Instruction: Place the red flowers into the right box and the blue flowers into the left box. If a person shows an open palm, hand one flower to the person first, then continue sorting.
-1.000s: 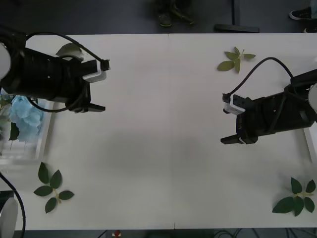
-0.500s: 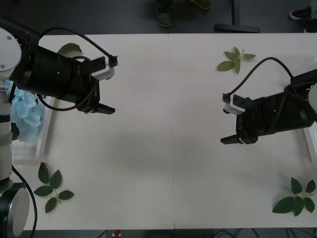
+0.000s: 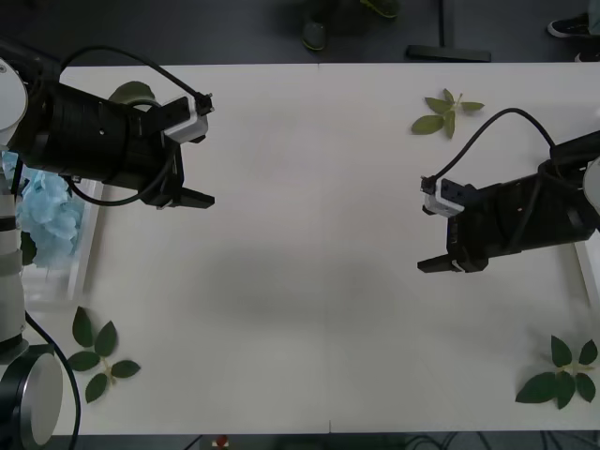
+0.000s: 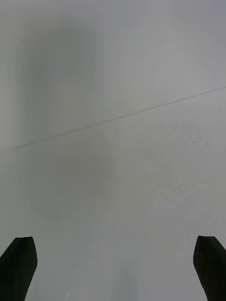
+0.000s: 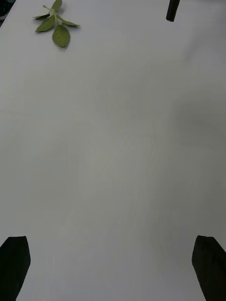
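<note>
At the far left, a fluffy pale sky-blue hydrangea head (image 3: 47, 211) lies in the white translucent plastic bin (image 3: 82, 267). Just beside it the left gripper (image 3: 192, 169) hovers over the white table (image 3: 319, 234), black fingers spread and empty. Well apart, the right gripper (image 3: 441, 239) hovers likewise, fingers apart, near the shallow white tray (image 3: 589, 272).

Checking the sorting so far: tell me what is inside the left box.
Pale blue flowers lie in the left box at the table's left edge. The left arm covers the box's far part, so anything lying there is hidden.
</note>
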